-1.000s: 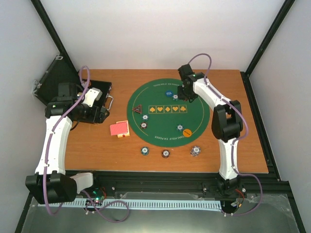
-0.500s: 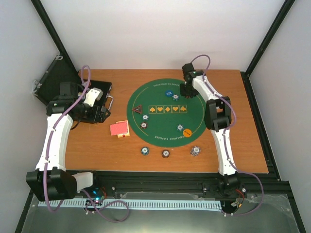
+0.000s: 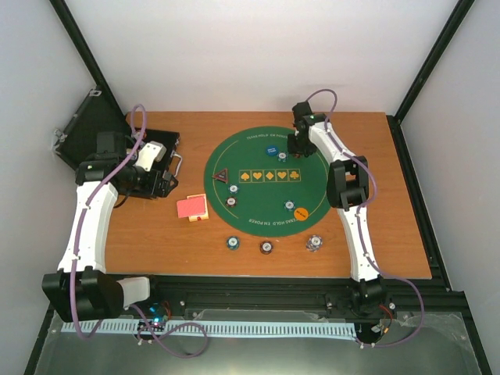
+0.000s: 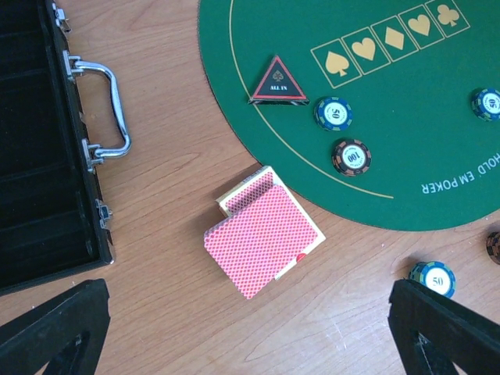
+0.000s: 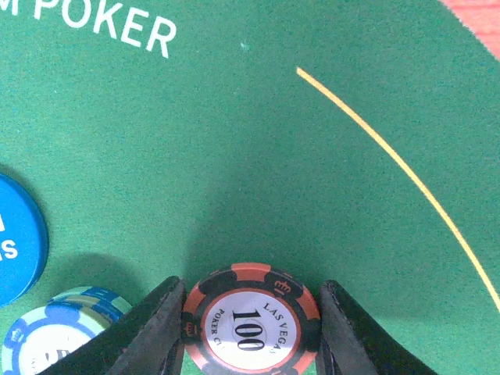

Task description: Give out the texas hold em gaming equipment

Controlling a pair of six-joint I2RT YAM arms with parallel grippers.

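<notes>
I had the right gripper (image 5: 250, 291) partly closed, its two fingers pressed against either side of a black-and-red chip (image 5: 250, 326) marked 100, which lay flat between them. I could not tell whether it was clear of the felt. Just beside the finger on the left of that wrist view sat a blue-and-white chip (image 5: 43, 350) resting on a greenish chip (image 5: 95, 300). A little farther out the same way was the blue marker button (image 5: 14, 238). All of this was over the green felt mat (image 5: 312, 156). Its yellow ring line ran ahead and to the right of the fingers, and the bare table (image 5: 480, 12) showed beyond the mat's edge.

My left gripper (image 4: 246, 308) hung wide open with nothing between its fingers. Straight ahead of the gap, on bare wood, lay the red-backed cards (image 4: 264, 238), a loose stack with the top ones skewed. Near the right-hand finger an outlying blue chip (image 4: 432, 279) marked 50 sat on the wood just off the mat. Farther ahead and to the right, on the felt, came a dark chip (image 4: 351, 156) marked 100, then a second blue chip (image 4: 333, 113), then the triangular marker (image 4: 277, 80) reading ALL IN. Ahead to the left stood the open black case (image 4: 39, 156), its metal handle (image 4: 113, 101) towards the cards.
</notes>
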